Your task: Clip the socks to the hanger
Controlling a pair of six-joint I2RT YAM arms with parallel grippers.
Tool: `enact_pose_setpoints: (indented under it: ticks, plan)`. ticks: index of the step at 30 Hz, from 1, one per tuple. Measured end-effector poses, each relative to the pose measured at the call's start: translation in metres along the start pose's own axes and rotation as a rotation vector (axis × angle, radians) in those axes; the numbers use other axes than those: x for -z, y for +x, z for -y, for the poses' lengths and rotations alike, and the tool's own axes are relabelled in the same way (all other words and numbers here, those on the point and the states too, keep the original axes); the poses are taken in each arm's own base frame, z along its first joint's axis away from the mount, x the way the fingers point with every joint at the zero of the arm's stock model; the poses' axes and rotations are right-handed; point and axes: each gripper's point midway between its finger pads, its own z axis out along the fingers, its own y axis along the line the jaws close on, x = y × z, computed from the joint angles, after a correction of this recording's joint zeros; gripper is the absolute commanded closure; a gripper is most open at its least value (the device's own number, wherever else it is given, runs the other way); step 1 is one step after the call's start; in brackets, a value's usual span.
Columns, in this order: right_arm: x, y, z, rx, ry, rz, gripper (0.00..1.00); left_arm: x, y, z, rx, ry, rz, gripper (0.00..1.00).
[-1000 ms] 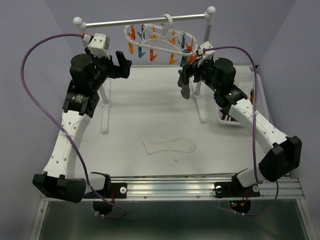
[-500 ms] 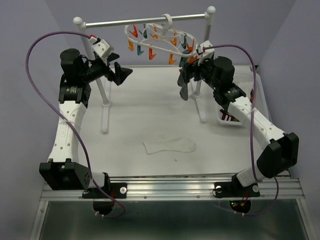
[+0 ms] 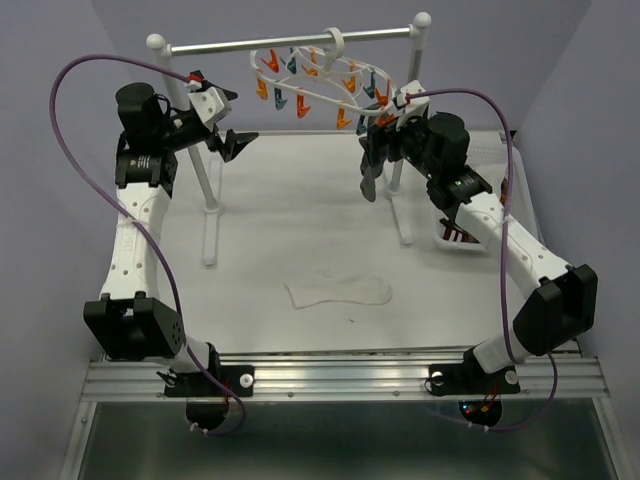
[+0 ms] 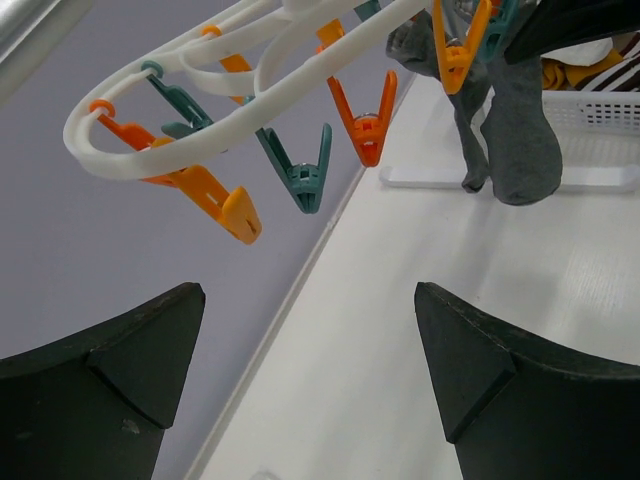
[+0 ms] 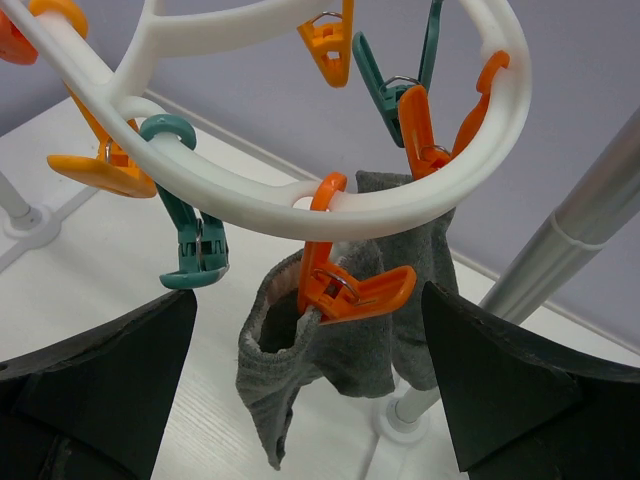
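The white oval hanger (image 3: pixel 318 78) hangs by its hook from the rail, with orange and teal clips dangling from it. One orange clip (image 5: pixel 345 285) pinches the cuff of a grey sock (image 5: pixel 335 355), which hangs free below the ring (image 5: pixel 300 205). My right gripper (image 5: pixel 308 290) stands open, its fingers on either side of that sock and clip without touching them. A white sock (image 3: pixel 340 292) lies flat mid-table. My left gripper (image 4: pixel 310 300) is open and empty, raised left of the hanger (image 4: pixel 200 140), facing free clips and the grey sock (image 4: pixel 520 140).
The metal rail stand (image 3: pixel 290 42) spans the back on two posts with feet on the table; its right post (image 5: pixel 560 240) is just behind the grey sock. A white perforated basket (image 4: pixel 600 110) holding more socks sits at the right, behind my right arm.
My left arm has turned its open gripper nearly in place, without lifting it. The right arm and the grey sock have barely moved.
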Motion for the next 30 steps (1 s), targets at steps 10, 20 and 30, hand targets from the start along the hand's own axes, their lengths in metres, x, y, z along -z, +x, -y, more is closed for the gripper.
enact_pose_setpoints:
  ticks: [10, 20, 30]
  plan:
    - [-0.003, 0.005, 0.001, 0.003, 0.003, -0.01, 0.0, -0.028, 0.006, -0.03, -0.006, 0.084, 0.057, 0.01]
    - [-0.003, 0.004, 0.001, 0.003, 0.003, -0.007, 0.0, -0.042, 0.014, -0.041, 0.019, 0.131, 0.086, 0.05]
    - [-0.005, 0.007, 0.001, 0.002, 0.003, -0.012, 0.0, -0.045, -0.01, -0.034, 0.005, 0.231, 0.216, 0.09]
